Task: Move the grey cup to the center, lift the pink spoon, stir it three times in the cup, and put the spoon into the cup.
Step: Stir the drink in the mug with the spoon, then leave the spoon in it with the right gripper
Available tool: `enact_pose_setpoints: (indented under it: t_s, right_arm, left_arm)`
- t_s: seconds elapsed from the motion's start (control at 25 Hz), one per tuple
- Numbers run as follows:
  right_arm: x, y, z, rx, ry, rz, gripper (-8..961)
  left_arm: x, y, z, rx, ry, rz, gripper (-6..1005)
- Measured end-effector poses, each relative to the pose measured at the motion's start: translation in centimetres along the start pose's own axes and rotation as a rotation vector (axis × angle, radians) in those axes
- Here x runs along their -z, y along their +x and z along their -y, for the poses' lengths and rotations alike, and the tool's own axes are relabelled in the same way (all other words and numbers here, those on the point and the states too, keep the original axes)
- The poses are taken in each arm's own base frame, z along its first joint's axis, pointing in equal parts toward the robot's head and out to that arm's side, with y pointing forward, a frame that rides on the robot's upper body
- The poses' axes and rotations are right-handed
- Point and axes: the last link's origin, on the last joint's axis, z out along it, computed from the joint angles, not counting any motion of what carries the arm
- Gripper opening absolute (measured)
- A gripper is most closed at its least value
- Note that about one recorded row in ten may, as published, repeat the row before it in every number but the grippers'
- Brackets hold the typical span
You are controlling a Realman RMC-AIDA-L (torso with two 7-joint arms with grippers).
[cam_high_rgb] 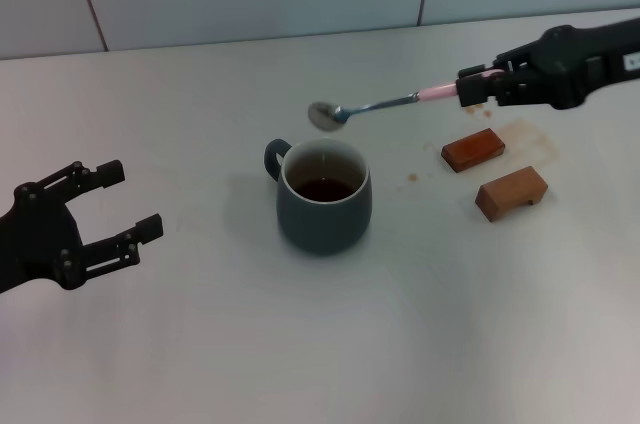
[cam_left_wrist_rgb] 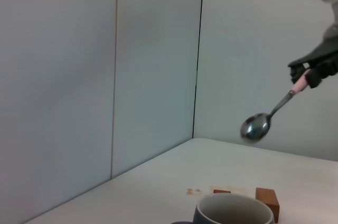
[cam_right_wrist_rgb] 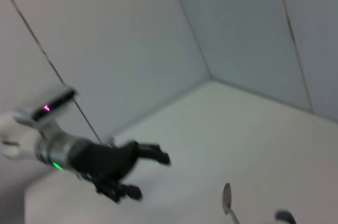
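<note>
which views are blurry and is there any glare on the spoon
Head view: sharp; the pink spoon shows a bright glint on its bowl. Left wrist view: spoon bowl slightly soft, grey cup cut off by the frame. Right wrist view: blurred throughout, left pincer smeared.

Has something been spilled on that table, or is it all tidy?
Slightly messy: brownish stains and small drops mark the table beside the two brown blocks, right of the grey cup. The cup stands upright.
</note>
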Motion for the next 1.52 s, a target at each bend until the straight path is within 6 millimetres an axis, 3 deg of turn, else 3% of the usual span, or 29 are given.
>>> enact_pose_setpoints:
  t_s: [0.24,0.64,0.72,0.96,1.16,1.52]
  right_arm:
    - [-2.6,-3.7,-0.4,-0.019,0.102,-0.289,119]
    - [-7.8,-7.8,-0.2,-0.009,0.207,-0.473,118]
    - [-8.2,-7.9,-0.1,-0.011,0.204,-0.486,118]
    - [-12.4,-7.9,-0.5,0.023,0.179,-0.604,118]
    - [-14.8,-7.7,-1.3,0.081,0.203,-0.694,118]
    - [-15.7,-8.3,-0.7,0.112,0.335,-0.733,118]
  left_arm:
    - [0.0,0.0,0.0,-0.006,-0.003,0.001,834]
    - [-0.3,0.3,0.0,-0.015,-0.015,-0.006,834]
    - [-0.4,0.3,-0.1,-0.014,-0.016,-0.008,834]
    - [-0.4,0.1,-0.3,-0.009,-0.016,-0.011,835]
    - [-0.4,0.1,-0.4,-0.006,-0.014,-0.012,835]
    - [-0.6,0.1,-0.4,-0.004,-0.015,-0.015,835]
